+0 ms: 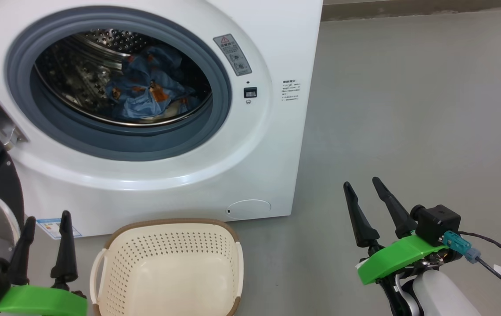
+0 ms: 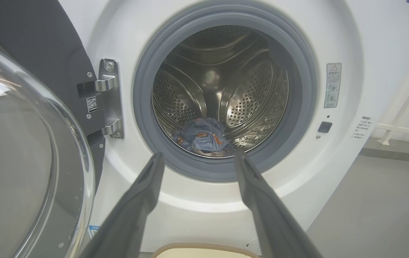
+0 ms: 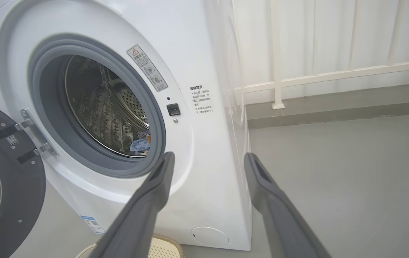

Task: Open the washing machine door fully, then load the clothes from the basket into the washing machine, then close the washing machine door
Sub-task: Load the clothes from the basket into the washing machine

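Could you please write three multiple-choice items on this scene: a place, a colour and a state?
1. Where are the clothes? A on the floor; B inside the drum; C on a wall hook.
2. What colour rims the basket? A green; B black; C brown.
3. How is the washing machine door? A swung open; B shut; C removed.
Key: 1 B, blue fabric lies behind the gasket; 2 C, a brown band tops the cream wall; 3 A, it hangs aside on its hinge.
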### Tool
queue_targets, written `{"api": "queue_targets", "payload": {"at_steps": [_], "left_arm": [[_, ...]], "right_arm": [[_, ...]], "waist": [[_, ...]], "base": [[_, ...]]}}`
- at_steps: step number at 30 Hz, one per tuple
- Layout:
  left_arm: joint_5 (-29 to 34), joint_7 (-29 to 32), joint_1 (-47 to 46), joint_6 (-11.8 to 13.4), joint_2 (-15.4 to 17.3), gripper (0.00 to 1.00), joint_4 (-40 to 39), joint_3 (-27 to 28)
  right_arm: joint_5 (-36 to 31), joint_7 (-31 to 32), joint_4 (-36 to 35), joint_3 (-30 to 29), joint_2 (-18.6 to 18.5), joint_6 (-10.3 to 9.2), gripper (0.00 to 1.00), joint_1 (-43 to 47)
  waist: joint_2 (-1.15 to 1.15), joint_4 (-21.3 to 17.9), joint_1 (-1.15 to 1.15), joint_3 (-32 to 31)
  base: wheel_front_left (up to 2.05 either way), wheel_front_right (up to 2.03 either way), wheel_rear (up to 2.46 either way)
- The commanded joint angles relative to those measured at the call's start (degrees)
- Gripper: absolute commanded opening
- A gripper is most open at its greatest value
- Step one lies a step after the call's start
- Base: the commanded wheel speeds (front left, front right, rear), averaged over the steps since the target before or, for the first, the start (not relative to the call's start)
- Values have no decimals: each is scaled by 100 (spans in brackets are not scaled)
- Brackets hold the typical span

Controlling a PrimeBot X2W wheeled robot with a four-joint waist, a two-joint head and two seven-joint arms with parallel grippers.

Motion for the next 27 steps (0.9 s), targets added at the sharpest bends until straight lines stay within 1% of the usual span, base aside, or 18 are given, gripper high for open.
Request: {"api": "queue_targets", "payload": {"at_steps": [1,10,20,27], "left_arm": [[98,-36,-67,57,126,100,-176,277],[176,-36,150,126,26,100,-337,362],[224,-34,233,131,-53,100,-394,346],[201,-32,243,118,-40,100,-395,365]], "right_arm": [[-64,-47,-151,76,-21,43,100,-22],[-118,-47,-173,59,-42,43,100,-3],[-104,-47,-151,94,-84,43,100,24],[-88,-47,-130,100,-102,43,100,3]], "waist": [[0,38,0,-2],[0,27,0,-4],[0,-13,0,-44],[0,-19,0,-28]], "base": [[0,0,0],[0,0,0],[0,0,0],[0,0,0]]}}
